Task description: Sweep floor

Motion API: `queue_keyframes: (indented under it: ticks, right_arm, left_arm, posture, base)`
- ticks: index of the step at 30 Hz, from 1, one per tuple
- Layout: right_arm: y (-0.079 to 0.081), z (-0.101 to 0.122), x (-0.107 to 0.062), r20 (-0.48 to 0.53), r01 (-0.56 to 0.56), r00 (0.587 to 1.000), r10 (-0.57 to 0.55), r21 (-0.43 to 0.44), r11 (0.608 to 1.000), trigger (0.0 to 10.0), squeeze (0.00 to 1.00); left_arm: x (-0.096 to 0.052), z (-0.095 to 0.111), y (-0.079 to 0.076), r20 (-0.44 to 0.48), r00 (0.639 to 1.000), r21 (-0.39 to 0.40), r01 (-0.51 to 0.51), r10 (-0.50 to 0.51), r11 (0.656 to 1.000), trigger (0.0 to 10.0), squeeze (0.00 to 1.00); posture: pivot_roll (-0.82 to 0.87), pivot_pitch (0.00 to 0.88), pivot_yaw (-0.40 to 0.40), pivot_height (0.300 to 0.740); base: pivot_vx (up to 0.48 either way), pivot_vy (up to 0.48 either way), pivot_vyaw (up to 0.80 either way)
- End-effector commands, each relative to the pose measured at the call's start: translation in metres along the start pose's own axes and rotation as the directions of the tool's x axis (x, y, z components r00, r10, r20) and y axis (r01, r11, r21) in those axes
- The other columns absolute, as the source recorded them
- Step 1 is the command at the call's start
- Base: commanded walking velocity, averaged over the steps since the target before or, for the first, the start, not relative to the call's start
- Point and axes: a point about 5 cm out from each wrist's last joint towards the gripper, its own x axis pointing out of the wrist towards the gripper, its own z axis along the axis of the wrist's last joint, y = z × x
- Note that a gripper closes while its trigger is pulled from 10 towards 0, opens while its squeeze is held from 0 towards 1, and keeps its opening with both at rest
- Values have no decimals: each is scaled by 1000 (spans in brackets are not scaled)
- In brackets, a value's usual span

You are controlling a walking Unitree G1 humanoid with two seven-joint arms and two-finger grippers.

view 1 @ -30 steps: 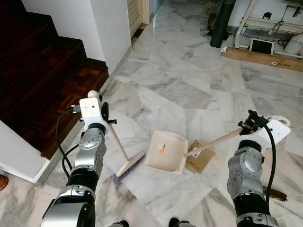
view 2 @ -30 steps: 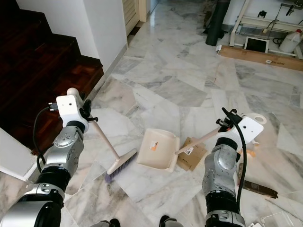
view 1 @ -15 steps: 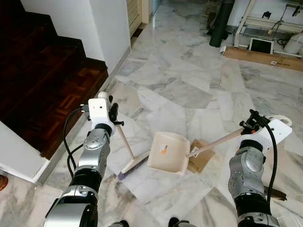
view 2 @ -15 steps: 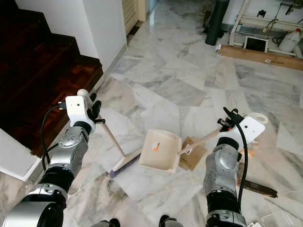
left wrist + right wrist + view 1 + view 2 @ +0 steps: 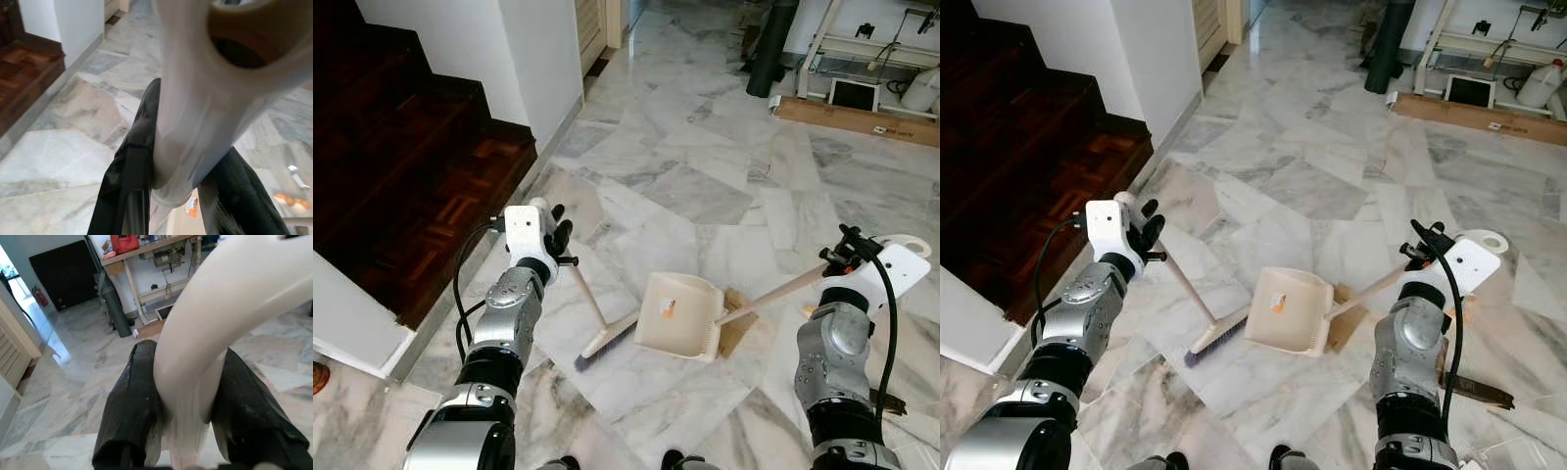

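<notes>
Now dustpan (image 5: 677, 316) (tilted) – broom (image 5: 606, 339) bristles just beside.

Left gripper (image 5: 558, 227) clamps broom (image 5: 599, 323) handle, bristles on marble floor (image 5: 685, 186) beside dustpan (image 5: 680, 315), whose handle sits in right gripper (image 5: 847, 253).
</notes>
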Motion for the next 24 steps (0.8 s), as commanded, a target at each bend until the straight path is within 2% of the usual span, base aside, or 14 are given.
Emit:
queue_keyframes:
  ticks: [1, 8, 15, 19, 21, 24]
  right_arm:
    - [15, 6, 1, 16, -21, 1000, 20, 69, 997, 10000, 0]
    - [15, 5, 1, 14, -19, 1000, 18, 72, 997, 10000, 0]
    - [15, 5, 1, 11, -19, 1000, 19, 75, 997, 10000, 0]
    - [14, 5, 1, 11, -18, 1000, 17, 75, 997, 10000, 0]
    - [14, 5, 1, 10, -18, 1000, 17, 76, 997, 10000, 0]
    - [15, 4, 1, 9, -18, 1000, 17, 76, 997, 10000, 0]
  left_arm:
    - [5, 13, -25, 71, 988, -117, 143, -135, 983, 10000, 0]
    - [4, 16, -37, 65, 969, -155, 247, -239, 957, 10000, 0]
    - [1, 17, -45, 62, 952, -179, 307, -301, 935, 10000, 0]
    - [-1, 20, -51, 70, 927, -229, 373, -367, 899, 10000, 0]
    - [-2, 20, -52, 69, 924, -236, 382, -377, 893, 10000, 0]
    - [-7, 21, -61, 61, 884, -227, 465, -464, 856, 10000, 0]
  posture:
    - [-43, 147, 6, 740]
    - [-42, 148, 7, 740]
    - [-43, 147, 7, 740]
    - [-41, 147, 7, 740]
    - [-41, 147, 7, 740]
    - [-41, 146, 7, 740]
  base:
    - [0, 0, 0]
    - [0, 0, 0]
    - [0, 0, 0]
    - [0, 0, 0]
    - [0, 0, 0]
    - [0, 0, 0]
